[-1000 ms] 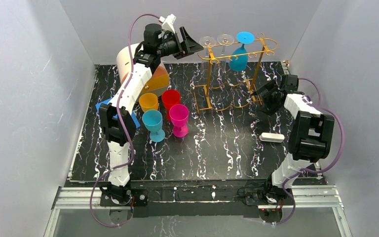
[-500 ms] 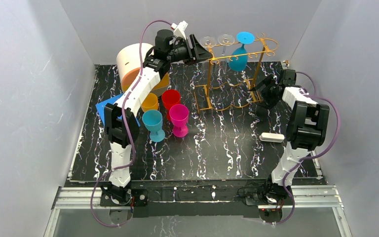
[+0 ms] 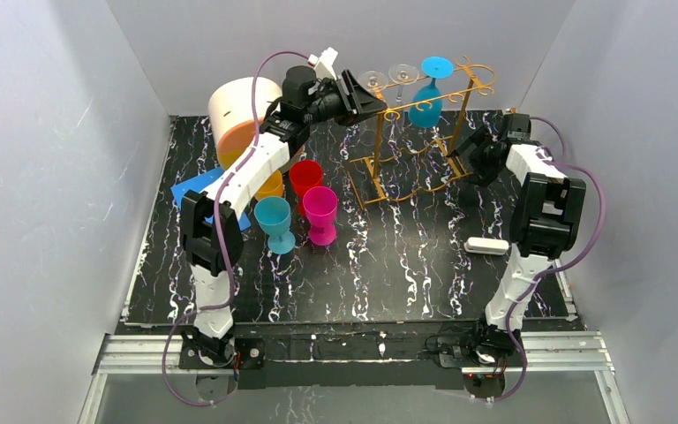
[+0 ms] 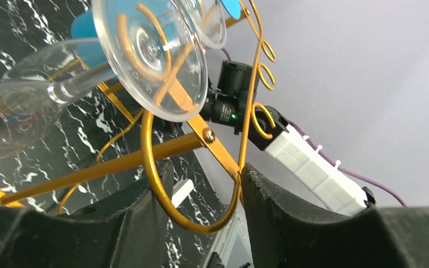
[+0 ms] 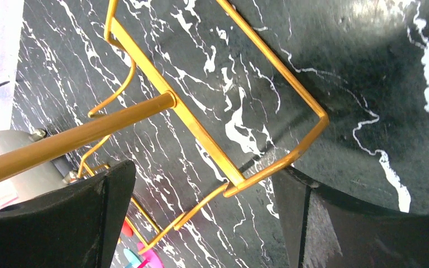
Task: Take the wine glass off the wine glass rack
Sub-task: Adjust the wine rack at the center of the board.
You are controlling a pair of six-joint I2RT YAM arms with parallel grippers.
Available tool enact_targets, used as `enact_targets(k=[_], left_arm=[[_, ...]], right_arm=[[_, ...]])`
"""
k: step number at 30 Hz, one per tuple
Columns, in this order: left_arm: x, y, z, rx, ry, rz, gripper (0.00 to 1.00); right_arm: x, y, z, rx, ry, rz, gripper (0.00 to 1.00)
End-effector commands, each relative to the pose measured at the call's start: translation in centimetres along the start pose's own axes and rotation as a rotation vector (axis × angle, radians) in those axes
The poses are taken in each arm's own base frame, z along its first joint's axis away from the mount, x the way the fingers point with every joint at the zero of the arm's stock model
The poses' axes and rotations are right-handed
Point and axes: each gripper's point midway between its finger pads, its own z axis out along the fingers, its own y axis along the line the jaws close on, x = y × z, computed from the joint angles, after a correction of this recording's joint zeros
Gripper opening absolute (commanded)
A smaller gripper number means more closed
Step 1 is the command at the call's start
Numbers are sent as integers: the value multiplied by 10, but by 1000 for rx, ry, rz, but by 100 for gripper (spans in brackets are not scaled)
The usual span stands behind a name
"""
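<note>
Here, the left hand (image 4: 206, 170), half-narrowed, pinches a scroll end of the tall golden-orange wire wine glass rack (image 4: 117, 166); the right hand (image 5: 201, 170) gapes wide astride its base.

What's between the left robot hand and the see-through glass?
The wine glass rack's curled golden loop, sitting between the left gripper's fingers; the left wrist view shows it.

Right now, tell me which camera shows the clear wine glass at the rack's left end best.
The left wrist view: the clear wine glass is close up, hanging on the rack, with foot, stem and bowl visible. The top view shows mainly its small foot. The right wrist view shows the rack's base, not the clear glass.
</note>
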Motion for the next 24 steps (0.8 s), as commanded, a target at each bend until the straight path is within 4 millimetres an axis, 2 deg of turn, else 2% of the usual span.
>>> enact_targets(k=[1,6,13,24], left_arm=[[-11,-70,-24,140,-81,-12,45],[-1,-82,-23,165,-87,-67,46],[19,-86,-18,168,-104,-134,46],[34,-93,-7,195,-121,-205,47]], right_arm=[[-24,22,-4,-53,-32,-41,99],[-35,28,-2,-65,-33,-38,99],[-46,38,-1,-90,-31,-45,99],[-57,38,10,-82,-12,-57,99]])
